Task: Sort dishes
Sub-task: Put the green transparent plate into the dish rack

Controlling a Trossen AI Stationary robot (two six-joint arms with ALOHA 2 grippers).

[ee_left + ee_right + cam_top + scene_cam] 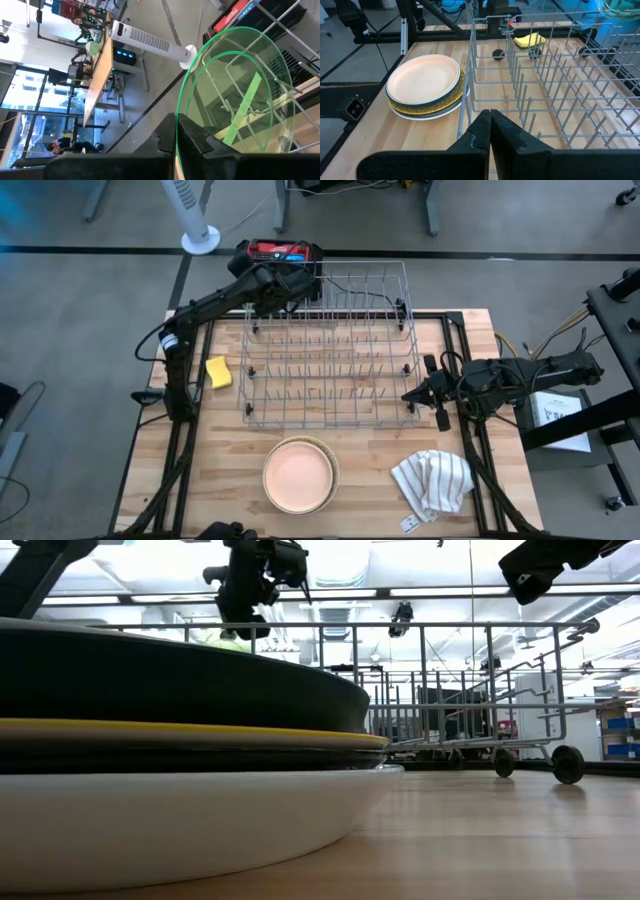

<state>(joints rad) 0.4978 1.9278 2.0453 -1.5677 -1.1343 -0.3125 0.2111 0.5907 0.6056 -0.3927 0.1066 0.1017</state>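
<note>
**Q:** High view: which step is in hand?
**A:** Loading the wire rack (330, 345). The left gripper (283, 285) hangs over the rack's far-left corner. The right gripper (420, 393) waits at the rack's near-right corner. The plate stack (299, 473), peach plate on top, sits near the table's front edge; a yellow sponge (219, 372) lies left of the rack.

**Q:** Low view?
**A:** The stack fills the near left: a white dish at the bottom, yellow and dark rims above. The rack stands farther back.

**Q:** Left wrist view?
**A:** Fingers clamped on the rim of the lime-green plate (235, 90), held on edge above the rack wires.

**Q:** Right wrist view?
**A:** Fingers pressed together, grasping nothing, facing the rack and stack.

**Q:** Next move?
**A:** Probably lower the green plate upright between two tines, then release; alignment with the slot matters.
</note>
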